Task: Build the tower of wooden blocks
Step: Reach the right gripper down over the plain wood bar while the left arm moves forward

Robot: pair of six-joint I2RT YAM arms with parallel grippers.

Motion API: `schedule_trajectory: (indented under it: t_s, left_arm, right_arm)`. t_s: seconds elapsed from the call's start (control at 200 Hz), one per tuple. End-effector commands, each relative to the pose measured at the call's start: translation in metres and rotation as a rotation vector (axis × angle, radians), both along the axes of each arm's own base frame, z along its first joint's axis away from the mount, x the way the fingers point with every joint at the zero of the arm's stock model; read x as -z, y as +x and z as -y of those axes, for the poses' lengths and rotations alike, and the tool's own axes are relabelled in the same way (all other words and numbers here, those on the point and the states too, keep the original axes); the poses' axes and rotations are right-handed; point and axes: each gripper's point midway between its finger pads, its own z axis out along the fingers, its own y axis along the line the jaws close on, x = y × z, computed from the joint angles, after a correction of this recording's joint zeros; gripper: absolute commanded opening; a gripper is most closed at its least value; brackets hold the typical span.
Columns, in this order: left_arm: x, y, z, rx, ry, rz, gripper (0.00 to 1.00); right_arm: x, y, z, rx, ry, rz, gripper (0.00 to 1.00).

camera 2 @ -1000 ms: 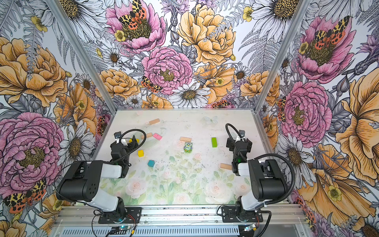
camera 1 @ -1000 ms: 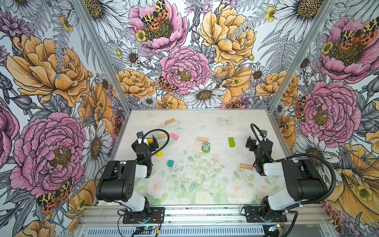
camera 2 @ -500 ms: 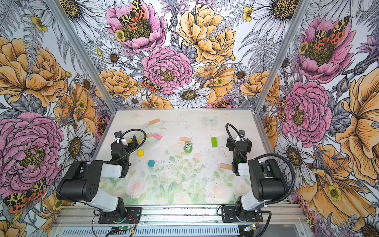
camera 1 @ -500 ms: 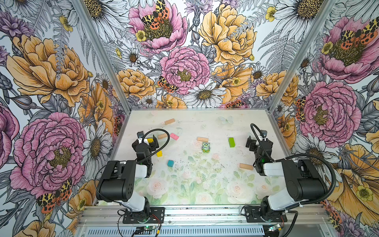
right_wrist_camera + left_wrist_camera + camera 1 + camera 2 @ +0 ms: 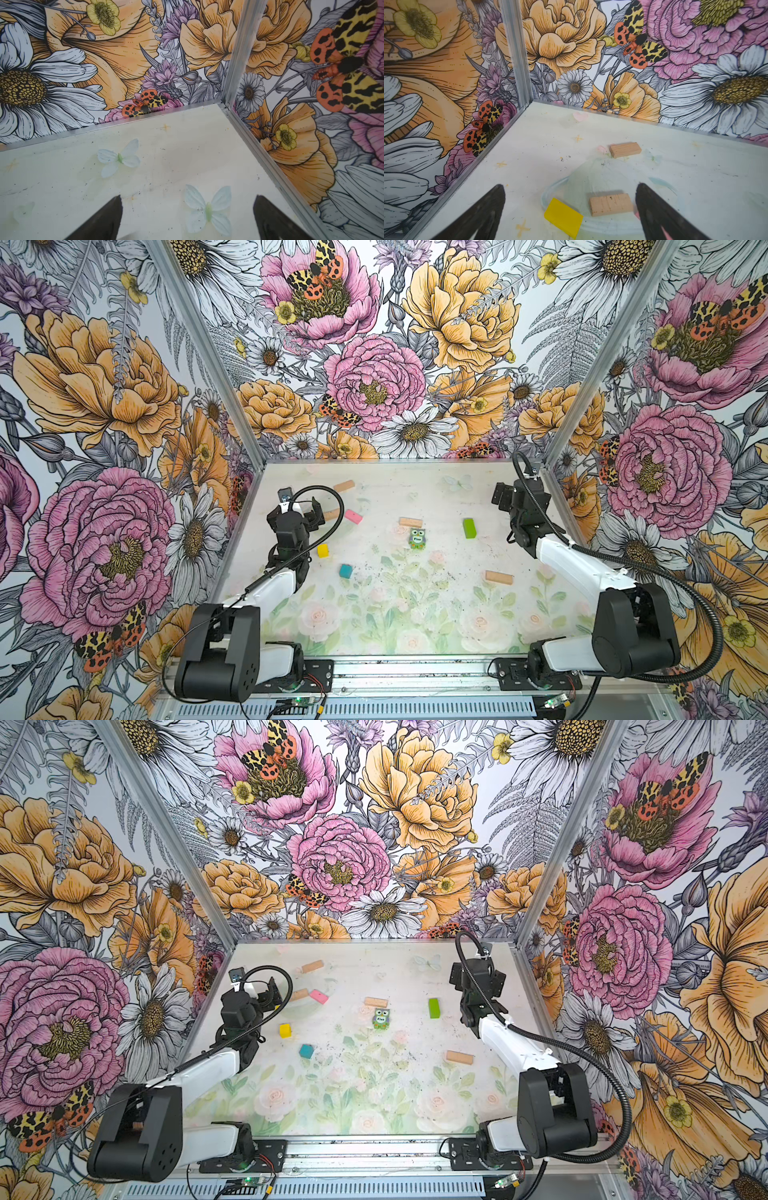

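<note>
On counter, wood blocks unstacked. Left tool, wide, empty, frames tan bar, likely first base piece; right tool wide, empty.

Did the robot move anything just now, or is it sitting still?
Only the arms moved. The left hand and the right hand stay open and empty, and the wood blocks lie scattered on the table in the same spots.

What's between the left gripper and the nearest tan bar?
Nothing visible. The tan bar lies just ahead of the open left gripper; a yellow block lies beside it, not in front.
</note>
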Motion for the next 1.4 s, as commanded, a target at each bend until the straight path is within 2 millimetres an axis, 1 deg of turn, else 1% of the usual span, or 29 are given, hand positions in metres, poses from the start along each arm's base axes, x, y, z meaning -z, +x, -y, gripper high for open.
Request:
schedule_trajectory:
  t_s: [0.0, 0.04, 0.08, 0.165, 0.205, 0.255, 0.4, 0.52, 0.57, 0.62, 0.675, 0.751, 0.811, 0.881, 0.946, 0.996, 1.036, 1.116, 1.221, 1.246, 1.261, 1.396]
  left_arm:
    - [0.008, -0.015, 0.027, 0.016, 0.022, -0.133, 0.99]
    - [0.002, -0.019, 0.042, 0.038, 0.033, -0.142, 0.99]
    - [-0.002, -0.024, 0.057, 0.066, 0.049, -0.16, 0.99]
    - [-0.008, -0.035, 0.08, 0.088, 0.039, -0.179, 0.99]
    - [-0.008, -0.04, 0.093, 0.114, 0.022, -0.194, 0.99]
    - [-0.006, -0.047, 0.104, 0.124, -0.001, -0.21, 0.99]
    - [0.004, -0.06, 0.125, 0.156, -0.091, -0.246, 0.99]
    - [0.007, -0.068, 0.134, 0.172, -0.107, -0.269, 0.99]
    - [0.005, -0.071, 0.137, 0.18, -0.113, -0.272, 0.99]
    - [0.004, -0.073, 0.141, 0.193, -0.118, -0.272, 0.99]
    - [0.003, -0.076, 0.145, 0.208, -0.119, -0.269, 0.99]
    - [0.002, -0.078, 0.15, 0.229, -0.121, -0.27, 0.99]
    - [0.003, -0.079, 0.155, 0.248, -0.121, -0.275, 0.99]
    - [0.004, -0.078, 0.158, 0.255, -0.114, -0.283, 0.99]
    - [0.006, -0.076, 0.162, 0.27, -0.113, -0.284, 0.99]
    - [0.009, -0.074, 0.167, 0.286, -0.119, -0.288, 0.99]
    - [0.011, -0.074, 0.172, 0.304, -0.123, -0.295, 0.99]
    - [0.016, -0.074, 0.181, 0.337, -0.128, -0.313, 0.99]
    - [0.016, -0.079, 0.194, 0.384, -0.131, -0.318, 0.99]
    - [0.016, -0.081, 0.197, 0.397, -0.133, -0.318, 0.99]
    - [0.015, -0.082, 0.199, 0.405, -0.135, -0.317, 0.99]
    - [0.008, -0.092, 0.216, 0.469, -0.136, -0.306, 0.99]
  right_arm:
    - [0.022, -0.028, -0.009, 0.018, 0.116, -0.193, 1.0]
    - [0.023, -0.03, -0.021, -0.025, 0.155, -0.223, 0.99]
    - [0.025, -0.032, -0.034, -0.078, 0.19, -0.245, 0.95]
    - [0.033, -0.038, -0.049, -0.116, 0.247, -0.281, 0.91]
    - [0.038, -0.04, -0.057, -0.143, 0.27, -0.302, 0.88]
    - [0.045, -0.041, -0.062, -0.156, 0.281, -0.326, 0.85]
    - [0.061, -0.043, -0.073, -0.184, 0.305, -0.392, 0.79]
    - [0.074, -0.041, -0.087, -0.217, 0.297, -0.454, 0.75]
    - [0.082, -0.045, -0.088, -0.207, 0.285, -0.507, 0.69]
    - [0.091, -0.052, -0.088, -0.197, 0.286, -0.557, 0.69]
    - [0.1, -0.063, -0.09, -0.196, 0.288, -0.595, 0.7]
    - [0.11, -0.081, -0.086, -0.161, 0.302, -0.626, 0.71]
    - [0.112, -0.097, -0.083, -0.139, 0.315, -0.644, 0.73]
    - [0.111, -0.115, -0.077, -0.104, 0.309, -0.652, 0.78]
    - [0.111, -0.129, -0.07, -0.078, 0.304, -0.668, 0.8]
    - [0.113, -0.139, -0.069, -0.076, 0.305, -0.689, 0.81]
    - [0.117, -0.146, -0.068, -0.073, 0.307, -0.702, 0.86]
    - [0.124, -0.157, -0.066, -0.068, 0.323, -0.717, 0.87]
    - [0.128, -0.166, -0.063, -0.054, 0.331, -0.725, 0.9]
    - [0.13, -0.168, -0.063, -0.053, 0.333, -0.731, 0.97]
    - [0.131, -0.169, -0.063, -0.053, 0.335, -0.735, 0.99]
    - [0.145, -0.178, -0.064, -0.045, 0.35, -0.784, 1.0]
